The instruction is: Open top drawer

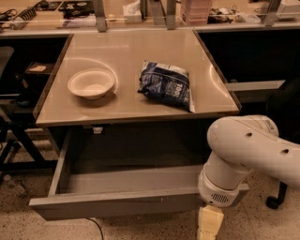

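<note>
The top drawer [117, 204] is a wide grey metal drawer under the beige table [126, 101]. It stands pulled far out toward me, and its grey tray interior [126, 180] shows. My gripper [209, 226] is at the bottom right, in front of the drawer's right front corner. Only its pale yellow finger base shows below the white arm [248, 154]; the tips are cut off by the frame edge.
A white bowl [91, 83] and a dark blue snack bag [166, 85] lie on the tabletop. A cluttered bench [140, 11] runs along the back. Dark chair frames stand at the left [14, 140] and a castor at the right [273, 202]. A cable [96, 227] hangs below the drawer.
</note>
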Motion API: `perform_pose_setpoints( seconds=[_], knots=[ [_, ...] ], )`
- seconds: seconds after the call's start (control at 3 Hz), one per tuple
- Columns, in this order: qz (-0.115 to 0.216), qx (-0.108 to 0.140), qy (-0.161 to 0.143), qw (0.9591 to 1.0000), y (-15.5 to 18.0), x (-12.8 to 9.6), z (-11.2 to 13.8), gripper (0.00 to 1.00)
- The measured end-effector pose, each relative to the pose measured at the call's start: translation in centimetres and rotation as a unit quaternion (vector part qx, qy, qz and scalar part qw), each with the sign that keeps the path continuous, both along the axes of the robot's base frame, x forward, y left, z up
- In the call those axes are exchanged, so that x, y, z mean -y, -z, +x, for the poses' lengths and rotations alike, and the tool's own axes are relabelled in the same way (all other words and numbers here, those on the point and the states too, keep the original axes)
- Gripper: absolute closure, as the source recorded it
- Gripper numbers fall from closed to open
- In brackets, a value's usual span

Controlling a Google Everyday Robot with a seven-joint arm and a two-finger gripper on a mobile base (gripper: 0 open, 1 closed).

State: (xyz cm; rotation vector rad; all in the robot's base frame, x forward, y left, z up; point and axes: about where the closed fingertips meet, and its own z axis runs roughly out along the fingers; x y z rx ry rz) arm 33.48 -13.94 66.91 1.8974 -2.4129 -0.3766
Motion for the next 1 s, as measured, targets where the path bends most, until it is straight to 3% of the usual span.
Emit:
perform_pose_setpoints(
  seconds=[0.33, 1.0],
  knots=[
    [-0.002, 0.013, -0.009, 0.9999, -0.16, -0.46, 0.84, 0.0],
    [-0.003, 0.017, -0.014, 0.9998, 0.07, -0.69, 1.42, 0.0]
  ],
)
